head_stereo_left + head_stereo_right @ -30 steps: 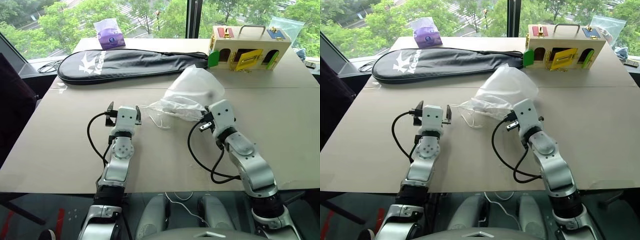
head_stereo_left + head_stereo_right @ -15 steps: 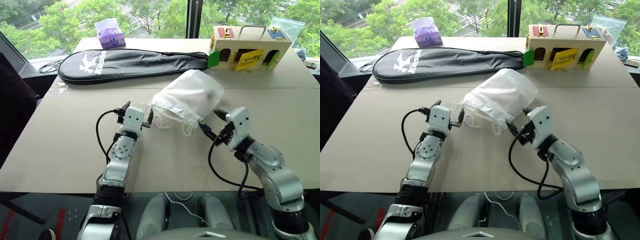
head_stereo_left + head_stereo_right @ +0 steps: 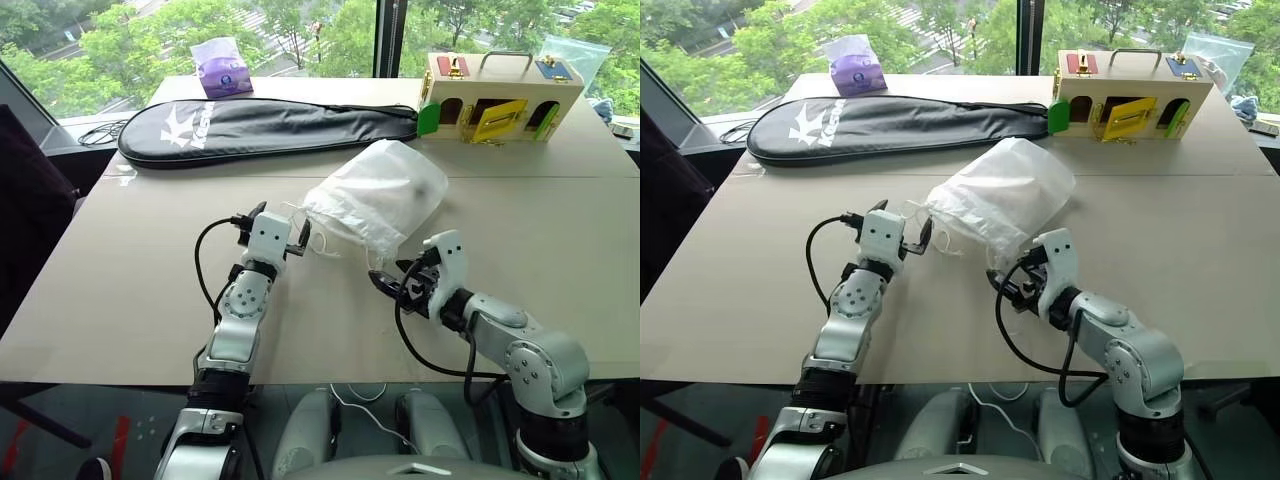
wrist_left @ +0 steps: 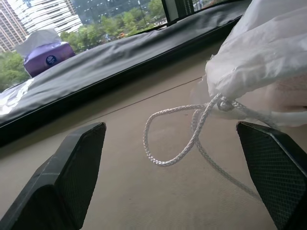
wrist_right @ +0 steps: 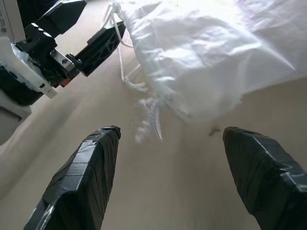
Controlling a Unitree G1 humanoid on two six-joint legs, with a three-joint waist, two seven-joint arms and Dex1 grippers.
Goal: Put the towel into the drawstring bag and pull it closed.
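the left gripper [image 3: 283,233] hovers low over the table [image 3: 140,290] with its jaws spread wide and nothing between them, just beside the gathered mouth of the drawstring bag [image 3: 380,200]. in the left wrist view a loop of the bag's white cord [image 4: 178,139] lies on the table between the two black fingers [image 4: 76,167], apart from both of them, and runs up to the cinched mouth of the bag.

the right gripper [image 3: 405,283] sits on the near side of the bag, pointing toward the bag's mouth, jaws apart and empty. in the right wrist view its two fingers [image 5: 88,167] frame the bunched cords and the puckered mouth of the bag without touching them, and the left gripper shows beyond the cords.

the bag lies on its side on the table between the two grippers, mouth drawn in and turned toward the left gripper, its body bulging away from it. the towel cannot be made out as a separate thing; a faint pinkish-white mass shows through the thin fabric in the left wrist view.

beyond the bag a long black racket case [image 3: 270,125] lies across the table, with a purple tissue pack [image 3: 222,70] behind it. a wooden box with coloured doors [image 3: 500,95] stands beyond the bag, beside the case's narrow end.
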